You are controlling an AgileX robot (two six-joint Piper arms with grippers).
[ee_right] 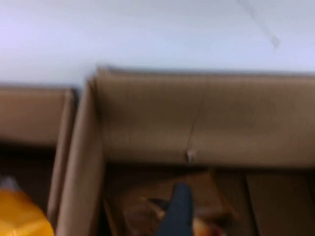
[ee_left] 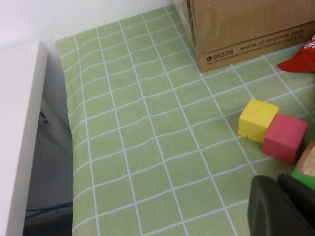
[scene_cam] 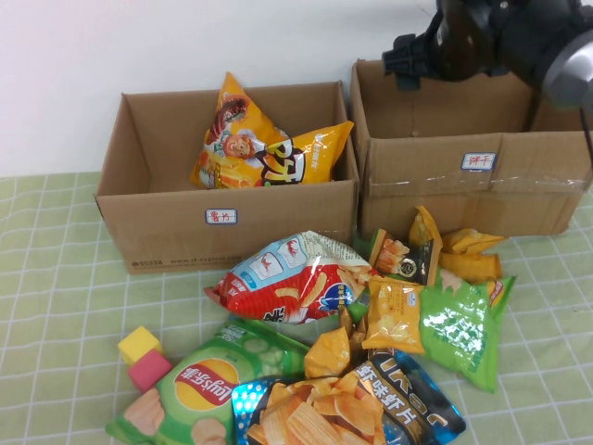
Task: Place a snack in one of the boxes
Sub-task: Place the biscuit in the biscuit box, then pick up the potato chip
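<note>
Two brown cardboard boxes stand at the back. The left box (scene_cam: 157, 218) holds an orange and yellow snack bag (scene_cam: 264, 148). The right box (scene_cam: 435, 181) sits under my right arm, and my right gripper (scene_cam: 410, 57) hovers over its back left part. In the right wrist view I look down into this box (ee_right: 206, 118). One dark finger (ee_right: 179, 211) shows, open, above a blurred brown-orange snack (ee_right: 142, 214) on the box floor. My left gripper (ee_left: 281, 184) is shut and empty, held back in front of the cubes.
A pile of snack bags lies in front of the boxes: a red and white one (scene_cam: 287, 278), a green one (scene_cam: 459, 324), a green Lay's bag (scene_cam: 208, 385), a blue one (scene_cam: 408, 399). A yellow cube (ee_left: 257, 119) and a pink cube (ee_left: 284, 137) sit left of it.
</note>
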